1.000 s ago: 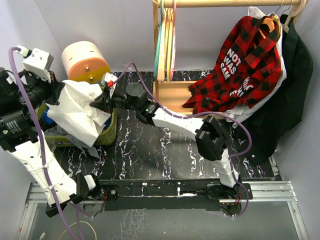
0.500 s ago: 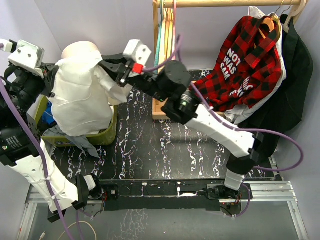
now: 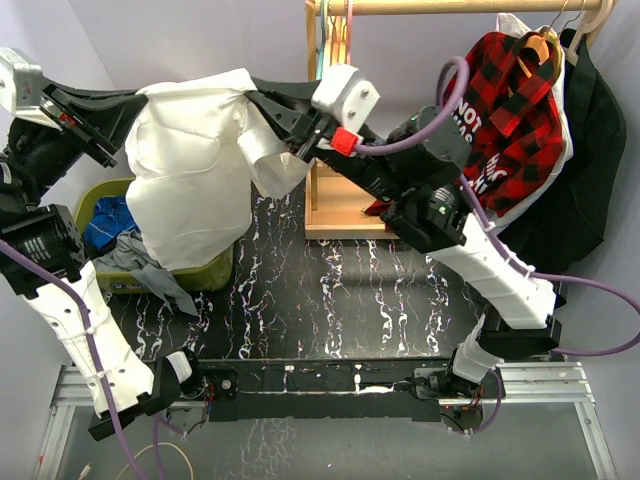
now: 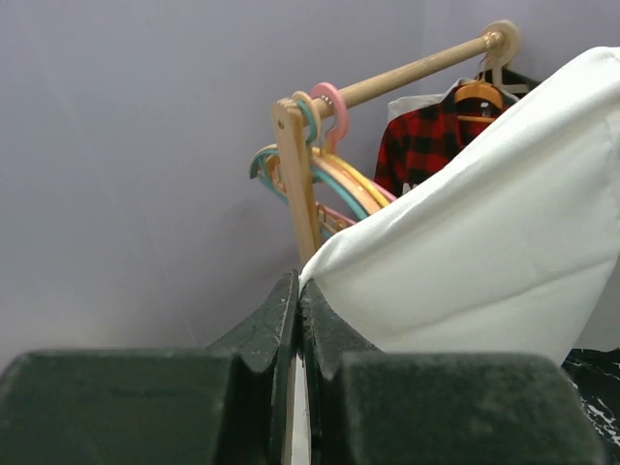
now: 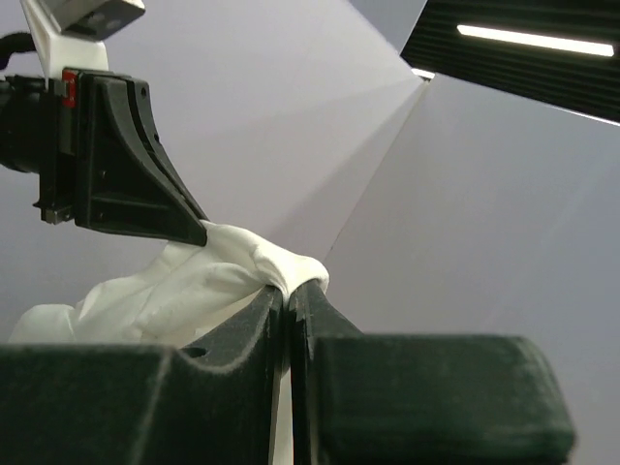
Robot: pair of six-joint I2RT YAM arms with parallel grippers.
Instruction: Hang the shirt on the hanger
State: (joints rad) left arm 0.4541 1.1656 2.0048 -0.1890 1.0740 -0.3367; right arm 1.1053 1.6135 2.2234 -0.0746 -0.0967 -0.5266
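We hold the shirt (image 3: 190,180) spread high — left gripper (image 4: 298,289) and right gripper (image 5: 288,294) each clamped on an edge — probably to open it for the far hanger (image 4: 336,94).

pink hanger (image 3: 348,30): hook cut off by top edge, it seems | bin (image 3: 215,268): right half mostly hidden behind shirt (image 3: 190,170)

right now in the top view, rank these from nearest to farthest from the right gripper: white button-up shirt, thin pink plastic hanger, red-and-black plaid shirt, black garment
1. white button-up shirt: pinched in the right gripper, spreading to its left.
2. thin pink plastic hanger: hanging just beyond it, at the back.
3. red-and-black plaid shirt: hanging further right.
4. black garment: at the far right edge.
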